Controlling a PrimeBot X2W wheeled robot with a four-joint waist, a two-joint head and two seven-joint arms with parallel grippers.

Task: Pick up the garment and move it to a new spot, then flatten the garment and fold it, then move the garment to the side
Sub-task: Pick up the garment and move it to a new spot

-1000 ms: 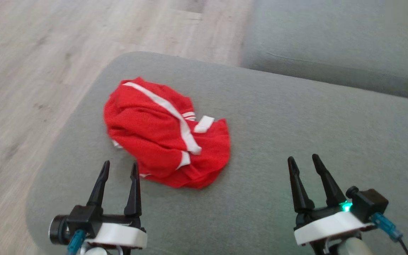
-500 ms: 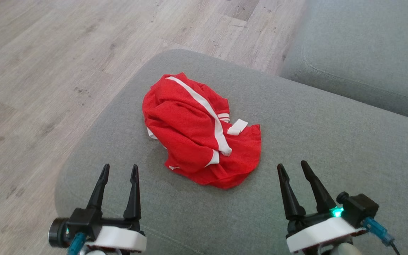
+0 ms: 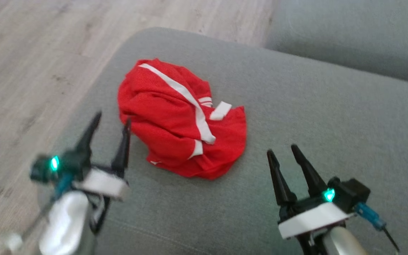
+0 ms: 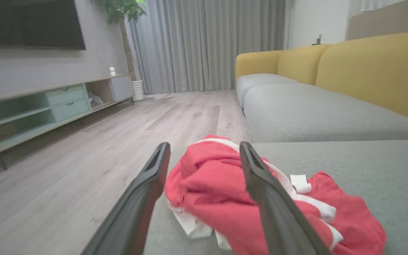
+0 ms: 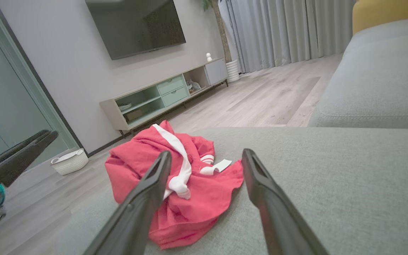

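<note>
We list one red garment (image 3: 179,120). We count two grippers: the left gripper (image 3: 113,117) and the right gripper (image 3: 282,148). We count three grey cushions: the near cushion (image 4: 384,166), the middle cushion (image 4: 331,117) and the far cushion (image 4: 260,79). We log one television (image 5: 136,24), one cabinet (image 5: 161,99), one basket (image 5: 70,161), one plant (image 4: 122,10).

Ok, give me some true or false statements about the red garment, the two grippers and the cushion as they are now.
1. The red garment lies on the grey cushion. True.
2. The left gripper is shut on the garment. False: it is open, with nothing clamped.
3. The right gripper is open, apart from the garment. True.
4. The garment is folded flat. False: it is bunched up, white stripes showing.
</note>
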